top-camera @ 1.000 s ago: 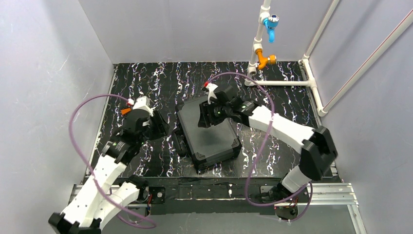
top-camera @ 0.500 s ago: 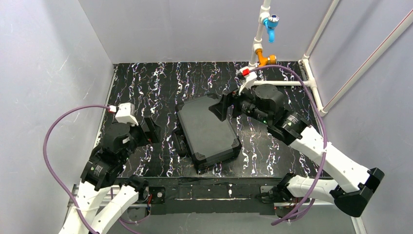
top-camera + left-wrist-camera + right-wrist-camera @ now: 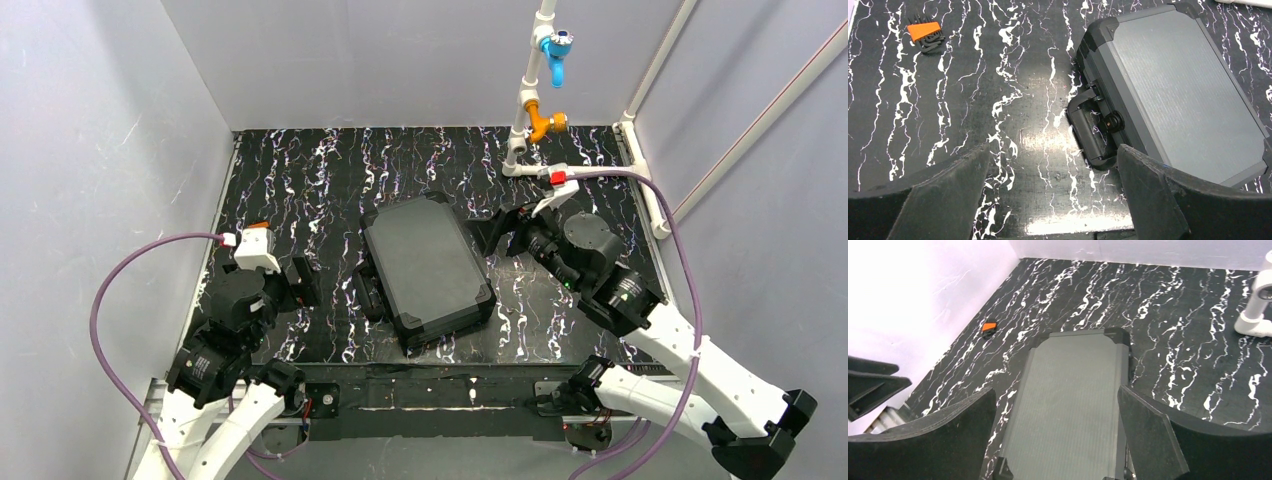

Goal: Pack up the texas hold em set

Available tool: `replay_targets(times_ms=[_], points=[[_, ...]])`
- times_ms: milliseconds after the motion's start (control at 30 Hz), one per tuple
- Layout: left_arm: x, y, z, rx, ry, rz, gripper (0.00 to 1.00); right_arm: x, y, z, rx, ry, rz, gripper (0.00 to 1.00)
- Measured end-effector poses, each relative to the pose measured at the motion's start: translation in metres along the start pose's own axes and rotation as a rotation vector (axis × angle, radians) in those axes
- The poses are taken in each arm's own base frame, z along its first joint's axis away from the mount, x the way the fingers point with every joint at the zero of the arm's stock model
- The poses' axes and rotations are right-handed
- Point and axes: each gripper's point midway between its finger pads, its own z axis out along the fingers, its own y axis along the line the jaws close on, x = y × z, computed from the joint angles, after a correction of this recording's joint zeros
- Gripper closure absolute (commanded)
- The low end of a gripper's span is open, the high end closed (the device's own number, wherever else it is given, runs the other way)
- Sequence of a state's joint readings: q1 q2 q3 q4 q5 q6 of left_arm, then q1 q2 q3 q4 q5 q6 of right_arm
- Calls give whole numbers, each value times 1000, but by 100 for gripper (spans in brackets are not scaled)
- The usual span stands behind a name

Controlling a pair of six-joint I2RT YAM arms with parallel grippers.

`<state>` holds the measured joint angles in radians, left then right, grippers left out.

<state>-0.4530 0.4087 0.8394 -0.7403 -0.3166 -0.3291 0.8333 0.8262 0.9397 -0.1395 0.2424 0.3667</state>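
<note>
The black marbled table (image 3: 300, 170) carries the closed black case (image 3: 425, 265) in its middle. The left gripper (image 3: 1053, 160) and the right gripper (image 3: 1055, 400) hang beside it, released, jaws wide, holding nothing. A small orange piece (image 3: 924, 32) lies apart.

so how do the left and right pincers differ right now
The left pincer sits left of the case, by its handle; the right pincer sits right of it, nearer the white pipe. The left pincer points at the handle, the right pincer at the lid. Both are open, empty and off the case.
</note>
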Motion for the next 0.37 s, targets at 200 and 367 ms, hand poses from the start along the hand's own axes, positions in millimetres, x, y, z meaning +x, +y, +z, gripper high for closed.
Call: replay_targets(times_ms=[200, 367], points=[[-1, 4, 1, -18, -2, 15, 2, -2, -8, -1, 40, -29, 6, 2], [-1, 6, 1, -31, -6, 17, 2, -5, -8, 1, 36, -48, 6, 2]])
